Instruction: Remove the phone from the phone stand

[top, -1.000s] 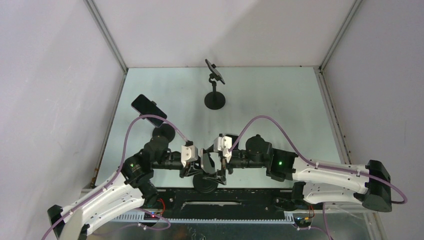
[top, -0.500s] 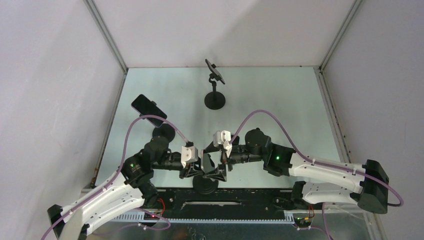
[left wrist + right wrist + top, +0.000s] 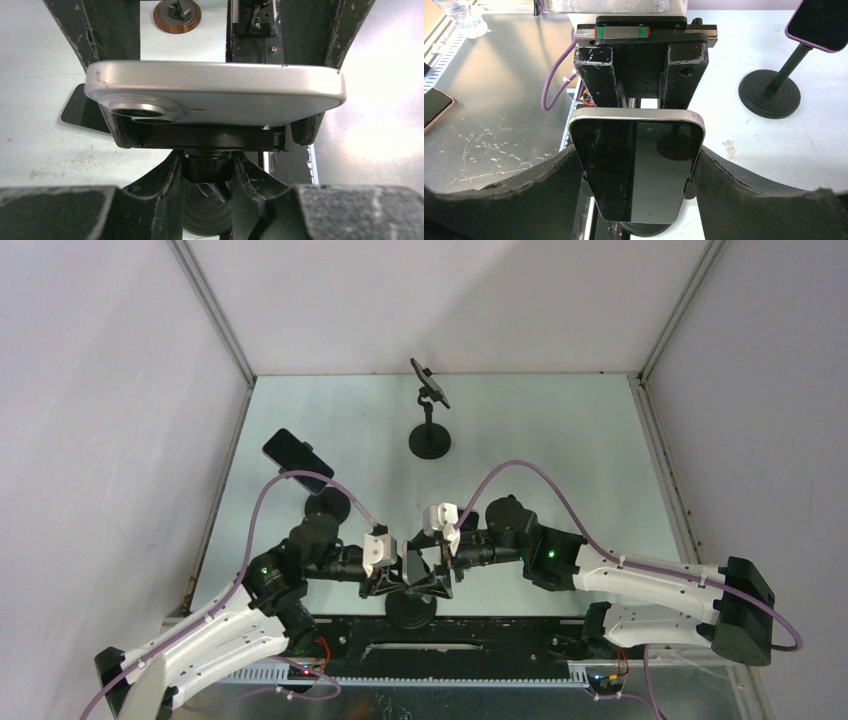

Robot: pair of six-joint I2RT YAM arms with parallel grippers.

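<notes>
Top view: right tool [image 3: 433, 570] has shifted slightly leftward; phone [image 3: 421, 562] remains on the phone stand [image 3: 412, 612] at the worktop's [image 3: 560, 440] near edge.
Left wrist: left tool [image 3: 206, 172] clenched on the stand's neck, phone seated above.
Right wrist: right tool grasping the phone's edges.

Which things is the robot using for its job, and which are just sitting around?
For the job: silver phone, near stand under it, left gripper, right gripper.
Just sitting around: black phone on the left stand, far phone on the far stand.
</notes>
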